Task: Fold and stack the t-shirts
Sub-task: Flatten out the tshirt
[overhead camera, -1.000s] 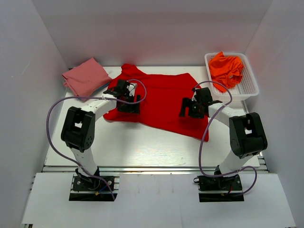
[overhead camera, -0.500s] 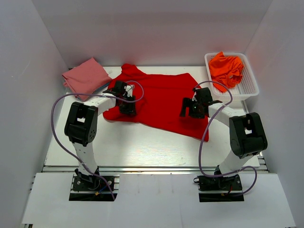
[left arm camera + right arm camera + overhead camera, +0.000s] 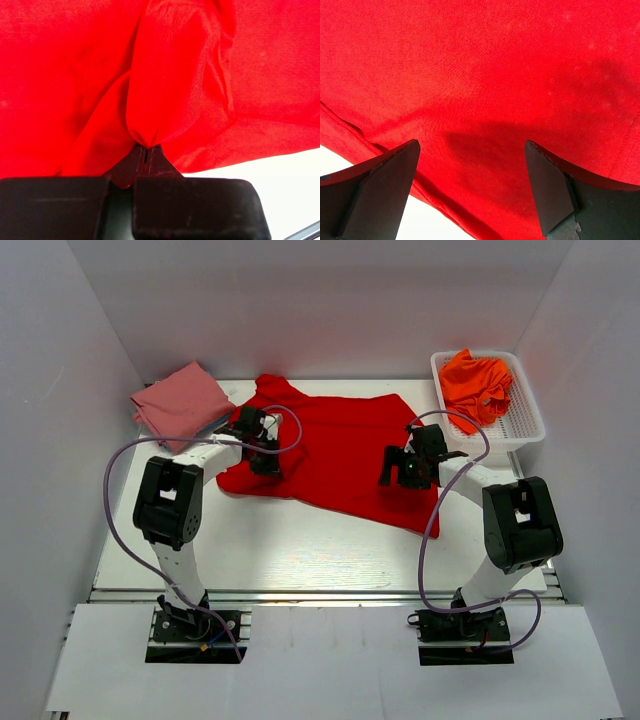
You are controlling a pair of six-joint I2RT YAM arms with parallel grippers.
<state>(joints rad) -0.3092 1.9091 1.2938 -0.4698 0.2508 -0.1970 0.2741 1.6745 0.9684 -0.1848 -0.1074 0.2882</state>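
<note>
A bright red t-shirt [image 3: 335, 450] lies spread across the middle of the table. At its left side my left gripper [image 3: 262, 445] is shut on a pinched fold of the red cloth [image 3: 170, 90], which bunches up right at the closed jaws [image 3: 146, 152]. My right gripper [image 3: 405, 472] hovers over the shirt's right part, open, its two fingers [image 3: 385, 185] wide apart above flat red fabric [image 3: 485, 75] near the hem. A dusty pink t-shirt [image 3: 180, 403] lies folded at the back left. Orange t-shirts [image 3: 477, 383] are heaped in the basket.
The white mesh basket [image 3: 525, 425] stands at the back right against the wall. White enclosure walls close in the table on three sides. Purple cables loop from both arms over the table. Bare white tabletop [image 3: 300, 540] lies in front of the red shirt.
My left gripper has moved a little back and left on the shirt's edge and closed on a fold of red cloth. The right arm has stayed still.
</note>
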